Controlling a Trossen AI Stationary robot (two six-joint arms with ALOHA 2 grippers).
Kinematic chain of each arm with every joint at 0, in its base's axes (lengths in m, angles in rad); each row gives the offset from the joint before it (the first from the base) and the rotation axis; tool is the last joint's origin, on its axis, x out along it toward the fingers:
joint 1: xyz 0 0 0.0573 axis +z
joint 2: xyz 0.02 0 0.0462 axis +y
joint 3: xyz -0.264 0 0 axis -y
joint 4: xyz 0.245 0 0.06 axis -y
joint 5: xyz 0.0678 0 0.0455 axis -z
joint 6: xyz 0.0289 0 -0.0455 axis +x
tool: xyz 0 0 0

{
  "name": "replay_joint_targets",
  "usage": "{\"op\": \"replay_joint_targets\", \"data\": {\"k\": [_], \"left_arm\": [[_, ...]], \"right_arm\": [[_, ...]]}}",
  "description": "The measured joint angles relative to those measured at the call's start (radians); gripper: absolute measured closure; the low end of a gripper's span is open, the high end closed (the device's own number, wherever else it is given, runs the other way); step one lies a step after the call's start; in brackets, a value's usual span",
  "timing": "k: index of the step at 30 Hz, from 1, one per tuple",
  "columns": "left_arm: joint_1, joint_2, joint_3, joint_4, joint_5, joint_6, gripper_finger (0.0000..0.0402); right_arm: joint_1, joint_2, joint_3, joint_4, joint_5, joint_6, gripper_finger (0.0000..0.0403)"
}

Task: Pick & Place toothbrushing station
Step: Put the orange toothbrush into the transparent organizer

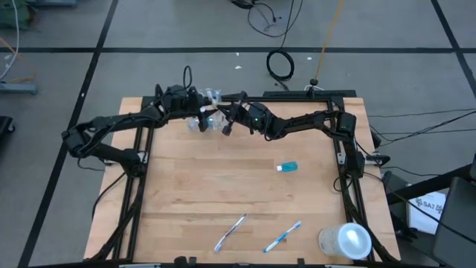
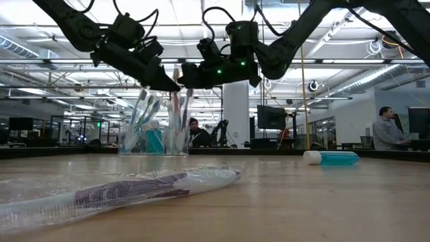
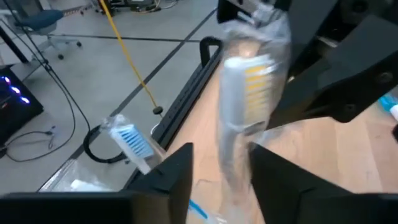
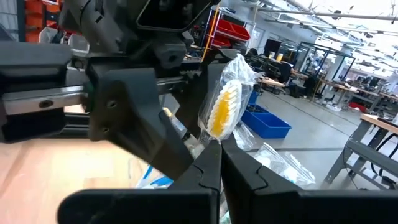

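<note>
Fingers first: our right gripper (image 4: 219, 163) has its two fingers pressed together on the stem of a wrapped toothbrush (image 4: 225, 106) with yellow bristles. Our left gripper (image 3: 221, 165) has its fingers apart, one on each side of that same toothbrush (image 3: 249, 93), but we cannot tell if they touch it.

Both grippers meet just above the cup (image 2: 154, 138), which stands right under the fingers, full of toothbrushes. The held toothbrush stands upright, long way up and down, with its bristles above the right fingers. Its stem already reaches down into the cup, so the next move is to open the right fingers, and both arms are about equally near.

From above, the two grippers hide the cup almost fully. The low camera shows it clearly, with a blue tube (image 2: 330, 158) lying well off to the side. Only from above do we see two more toothbrushes (image 1: 230, 232) lying far from the fingers, beside a big whitish cylinder (image 1: 346, 241).
</note>
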Motion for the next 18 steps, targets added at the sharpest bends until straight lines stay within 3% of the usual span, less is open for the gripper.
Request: {"op": "replay_joint_targets", "data": {"k": [9,18], "left_arm": [[-0.001,-0.001,0.000,-0.008,-0.023,-0.029,0.0387],[-0.014,-0.001,0.000,-0.081,-0.035,-0.033,0.0363]], "right_arm": [[0.003,0.000,0.000,-0.005,0.005,-0.014,0.0378],[0.043,0.002,-0.002,0.011,0.058,-0.087,0.0305]]}}
